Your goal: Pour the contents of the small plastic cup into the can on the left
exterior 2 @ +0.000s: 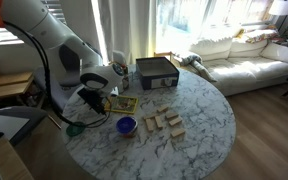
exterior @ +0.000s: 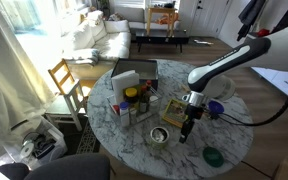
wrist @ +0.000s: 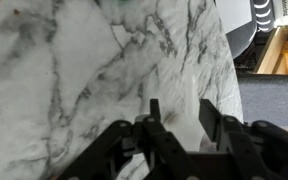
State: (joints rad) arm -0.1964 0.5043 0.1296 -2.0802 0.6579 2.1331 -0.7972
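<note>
Two dark fingers (wrist: 154, 112) of the hand (wrist: 180, 118) stand spread in the wrist view. Only bare marble shows in the gap, so from where I stand the hand carries nothing. The step in hand, as I read it, is low work over the marble beside the can, not a reach for the small blue cup (exterior 2: 126, 125), which sits untouched on the round marble desk (exterior: 124, 140) near the hand. The can (exterior: 160, 135), short, wide and shiny, rests towards the desk's front edge in an exterior view, close by the hand on its other side. The green disc (exterior: 213, 156) lies apart from both.

To do the pouring well, I would bring the spread fingers down either side of the cup's wall, centred, and close gently. Thin plastic will likely buckle under a hard squeeze and slop its contents, which I cannot see. Then lift it upright, carry it level over the can's dark mouth, and only there tilt it slowly, with the lip inside the rim. The wooden blocks (exterior 2: 164, 122) and the jars (exterior: 131, 98) want a clear berth on the way.

The arm comes in high over the desk's edge, bends at the elbow and drops its wrist. The hand points down at a clear slant, hovering low over the marble between cup and can.
</note>
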